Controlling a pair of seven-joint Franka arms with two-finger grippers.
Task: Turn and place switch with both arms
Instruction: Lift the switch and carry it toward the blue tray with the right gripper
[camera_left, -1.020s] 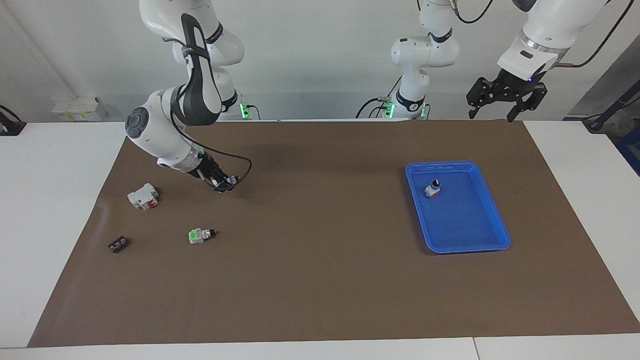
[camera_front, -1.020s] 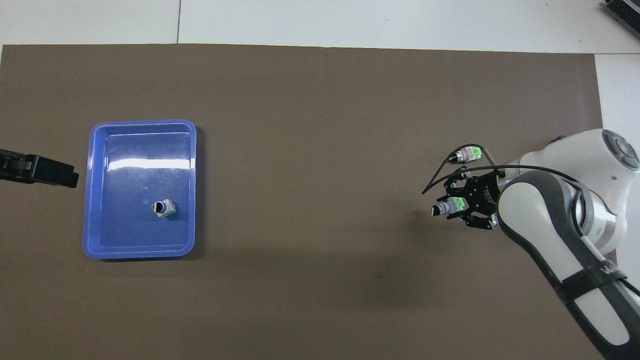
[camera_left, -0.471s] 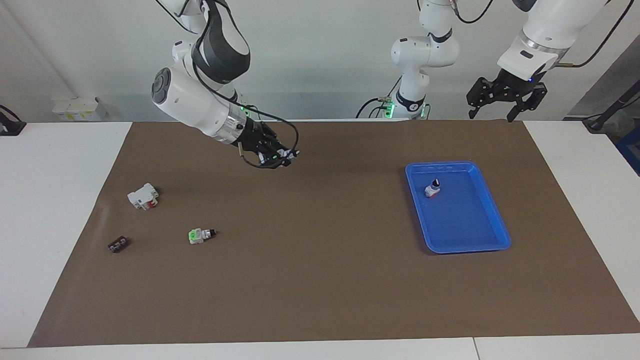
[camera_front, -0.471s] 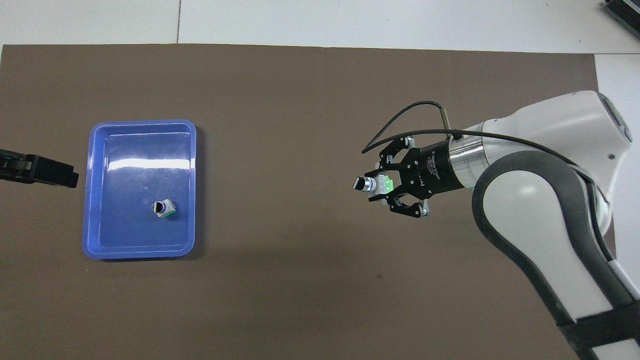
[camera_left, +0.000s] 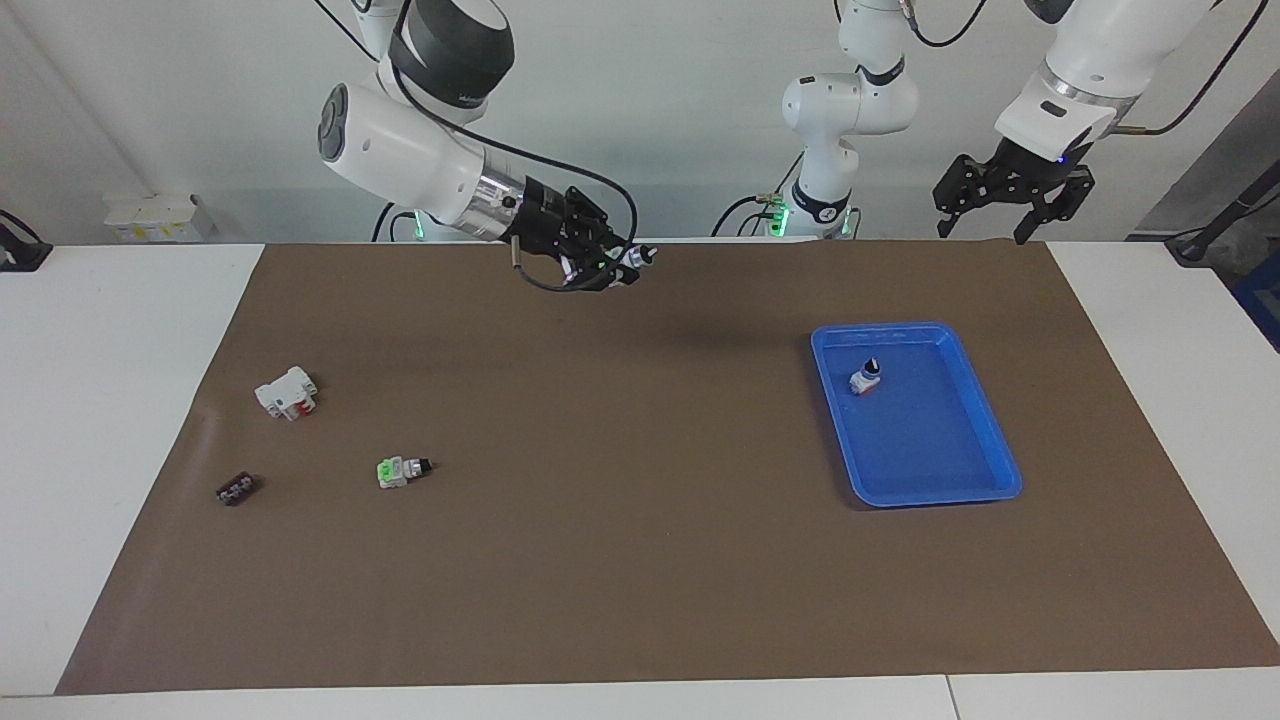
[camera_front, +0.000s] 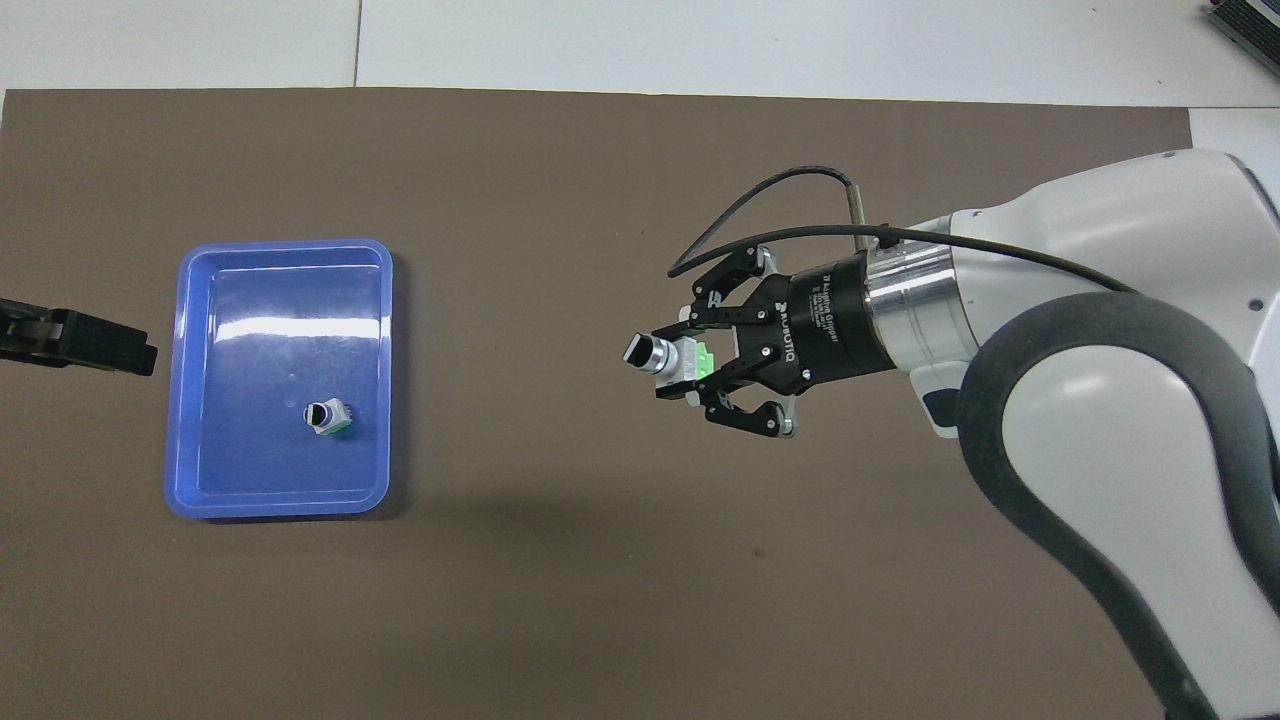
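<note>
My right gripper (camera_left: 612, 268) is shut on the switch (camera_left: 630, 260), held up in the air over the mat's middle. In the overhead view the right gripper (camera_front: 682, 366) grips the switch (camera_front: 670, 357) by its green end, and the black knob points toward the blue tray (camera_front: 190, 400). A second green-ended switch (camera_left: 401, 470) lies on the mat toward the right arm's end. My left gripper (camera_left: 1008, 200) waits open and empty, raised over the mat's edge at the left arm's end; its tip shows in the overhead view (camera_front: 80, 340).
The blue tray (camera_left: 990, 440) holds a similar small switch (camera_left: 866, 378), which also shows in the overhead view (camera_front: 326, 416). A white block with a red part (camera_left: 286, 392) and a small black part (camera_left: 236, 489) lie on the mat toward the right arm's end.
My right gripper has risen and carried the switch from over the right arm's end of the mat toward the middle. The left arm has not moved.
</note>
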